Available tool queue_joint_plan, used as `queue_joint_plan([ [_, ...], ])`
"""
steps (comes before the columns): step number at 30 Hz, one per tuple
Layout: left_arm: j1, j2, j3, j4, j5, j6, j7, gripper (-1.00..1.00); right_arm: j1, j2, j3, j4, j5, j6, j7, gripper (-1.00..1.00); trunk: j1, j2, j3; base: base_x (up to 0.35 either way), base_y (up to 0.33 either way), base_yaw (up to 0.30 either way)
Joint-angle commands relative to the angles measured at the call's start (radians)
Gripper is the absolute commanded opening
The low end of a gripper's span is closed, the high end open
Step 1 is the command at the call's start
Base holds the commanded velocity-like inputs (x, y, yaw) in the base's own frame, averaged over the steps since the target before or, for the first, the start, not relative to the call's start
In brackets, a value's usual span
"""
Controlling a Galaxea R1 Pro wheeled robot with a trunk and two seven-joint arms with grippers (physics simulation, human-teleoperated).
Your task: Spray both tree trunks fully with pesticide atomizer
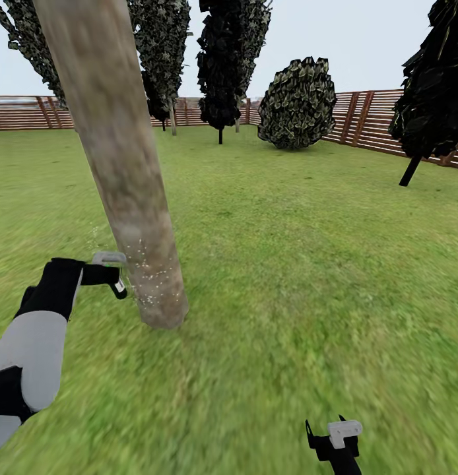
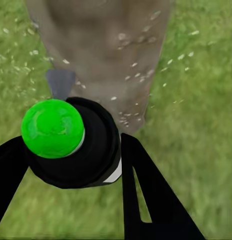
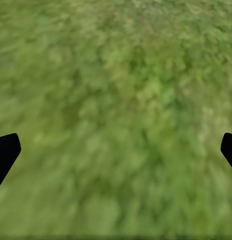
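A thick pale grey-brown tree trunk (image 1: 123, 171) rises from the grass just ahead of my left arm. My left gripper (image 1: 103, 274) is shut on the pesticide atomizer (image 1: 110, 258), held close beside the trunk's base. White spray specks (image 1: 150, 280) dot the lower trunk. In the left wrist view the atomizer's black top with a green spot (image 2: 53, 127) sits between the black fingers (image 2: 146, 200), pointing at the trunk (image 2: 100, 50). My right gripper (image 1: 334, 439) hangs low over bare grass, open, with its fingertips (image 3: 5, 150) far apart.
A brown slat fence (image 1: 367, 119) rings the lawn. A round shrub (image 1: 298, 102) and dark thin-stemmed trees (image 1: 222, 66) stand at the back, another dark tree (image 1: 430, 86) at right. A leafy tree with a pale trunk (image 1: 171, 122) stands near the back fence.
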Motion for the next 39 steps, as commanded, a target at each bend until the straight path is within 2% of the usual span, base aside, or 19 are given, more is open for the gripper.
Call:
queue_joint_plan([
  [1,0.002,0.004,-0.001,-0.001,0.004,0.002,0.0,-1.0,0.0,0.0,0.0,0.0,0.0,0.0,0.0,1.0,0.0,0.0,0.0,0.0,0.0,0.0],
  [8,0.01,0.012,-0.005,-0.001,-0.003,-0.009,0.007,-1.0,0.0,0.0,0.0,-0.001,0.0,0.0,0.0,1.0,0.0,0.0,0.0,0.0,-0.015,0.0],
  [25,0.01,0.008,-0.007,-0.028,-0.004,-0.005,0.008,-1.0,0.0,0.001,0.0,-0.001,0.0,0.0,0.0,1.0,0.0,0.0,0.0,0.0,-0.263,0.005],
  [39,0.011,0.005,-0.007,-0.026,-0.006,-0.005,0.013,-1.0,0.0,0.001,0.0,-0.001,0.0,0.0,0.0,1.0,0.0,0.0,0.0,0.0,-0.273,0.238],
])
